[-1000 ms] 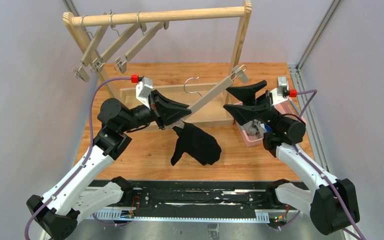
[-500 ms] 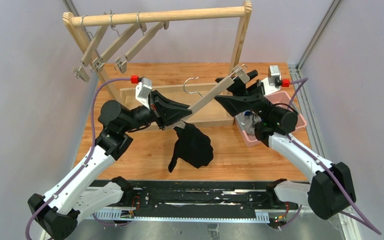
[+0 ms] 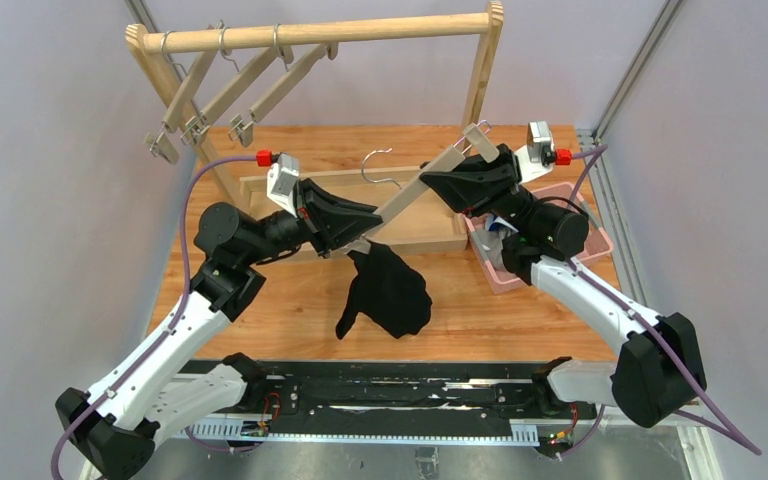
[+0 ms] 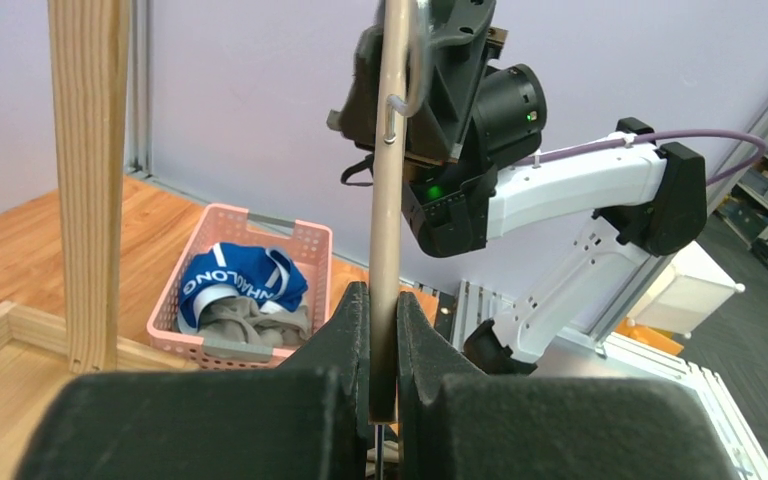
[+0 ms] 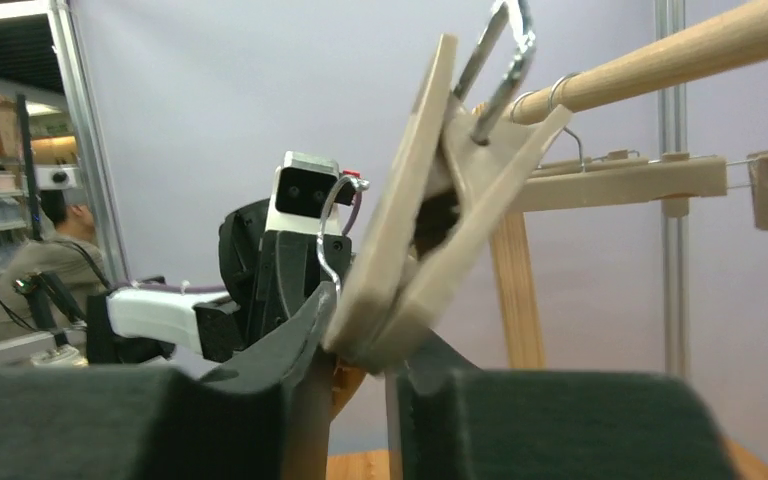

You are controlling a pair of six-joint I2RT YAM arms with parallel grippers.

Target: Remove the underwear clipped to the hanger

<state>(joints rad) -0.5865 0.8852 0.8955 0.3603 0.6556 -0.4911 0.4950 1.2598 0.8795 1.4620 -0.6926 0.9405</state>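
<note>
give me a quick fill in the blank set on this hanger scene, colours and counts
1. The left tool is shut on the hanger, and the hanging briefs clipped to it are ____ in colour.
2. The blue briefs lie in a ____ basket.
3. The rack carries ____ empty hangers.

Missing words: black; pink; three

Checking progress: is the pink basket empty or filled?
Not empty: the left wrist view shows the blue brief and grey-beige brief lying in the pink basket.
</note>
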